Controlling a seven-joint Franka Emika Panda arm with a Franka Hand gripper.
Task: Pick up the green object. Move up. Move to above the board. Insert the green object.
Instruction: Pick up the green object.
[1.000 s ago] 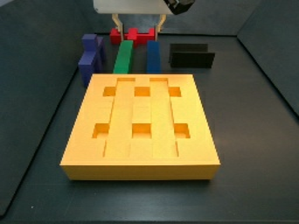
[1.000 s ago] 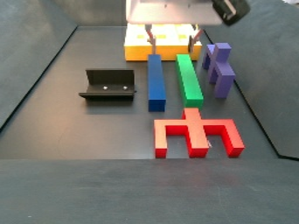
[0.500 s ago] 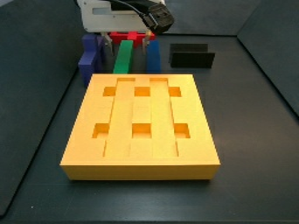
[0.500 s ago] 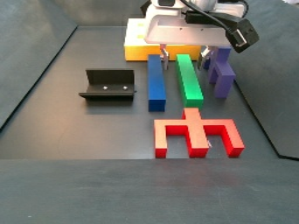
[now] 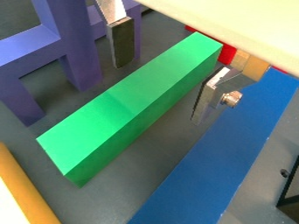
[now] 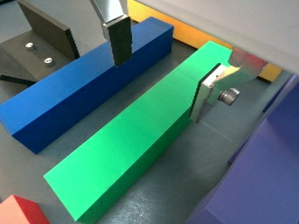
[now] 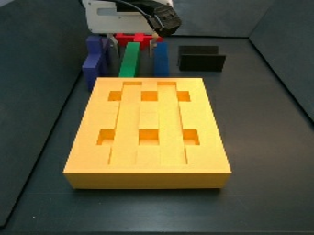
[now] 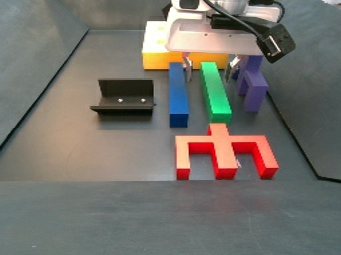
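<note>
Orange-yellow and by far the biggest piece, the board [image 7: 149, 134] lies flat on the dark tabletop [image 7: 263, 138] with its lengthwise grooves and six square holes facing up — nothing sits in them yet, so the insertion is judged to be still ahead.

Behind the board's far end the loose pieces lie in a row, seemingly laid out side by side so each can be taken from above. The red piece [image 8: 225, 153] lies with its prongs flat, just off one end of the bars. The blue bar [image 8: 178, 91] and the green object [image 8: 214, 91] lie parallel with a narrow gap between them; a purple piece [image 8: 250, 79] stands on the green object's other side, and the fixture [image 8: 124, 98] stands apart beyond the blue bar.

The green object rests flat on the tabletop, not lifted. The pincer [image 8: 212, 67] is low over the middle of it, spread wide. In both wrist views one silver finger [image 6: 115, 35] hangs in the gap toward the blue bar and the other [image 6: 212, 91] sits close against the opposite long face, so the bar lies crosswise between the pads — a stance that suits closing across its narrow width. The pads are not seen pinching yet; I judge this the grasp step, just before closing.
</note>
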